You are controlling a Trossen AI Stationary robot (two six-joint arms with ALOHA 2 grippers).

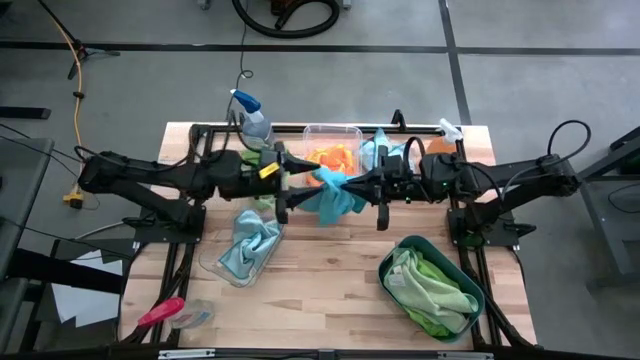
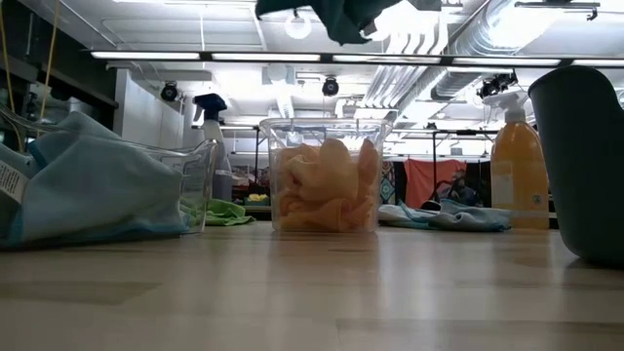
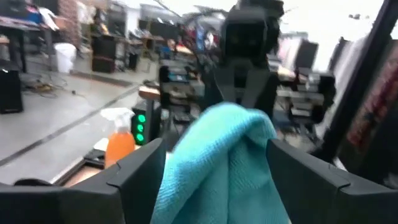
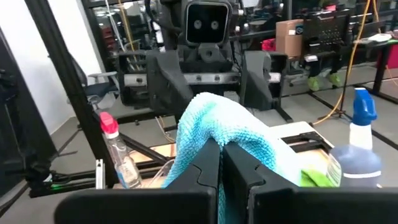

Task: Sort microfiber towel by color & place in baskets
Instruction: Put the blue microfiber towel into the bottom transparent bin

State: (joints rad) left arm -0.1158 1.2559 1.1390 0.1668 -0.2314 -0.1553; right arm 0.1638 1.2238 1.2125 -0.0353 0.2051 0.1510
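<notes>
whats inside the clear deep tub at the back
Orange towels fill the clear tub, bunched against its walls. Anything beneath them is covered.

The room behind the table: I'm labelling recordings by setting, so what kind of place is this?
Probably a robotics lab or workshop: grey concrete floor, exposed ceiling ducts, and cluttered equipment racks beyond the wooden table.

A light blue fuzzy towel hangs above the table's middle between the left gripper and right gripper. Behind it stands a clear deep rectangular tub holding orange cloths; a clear shallow dish lies front-left, a dark teal basin front-right
</notes>
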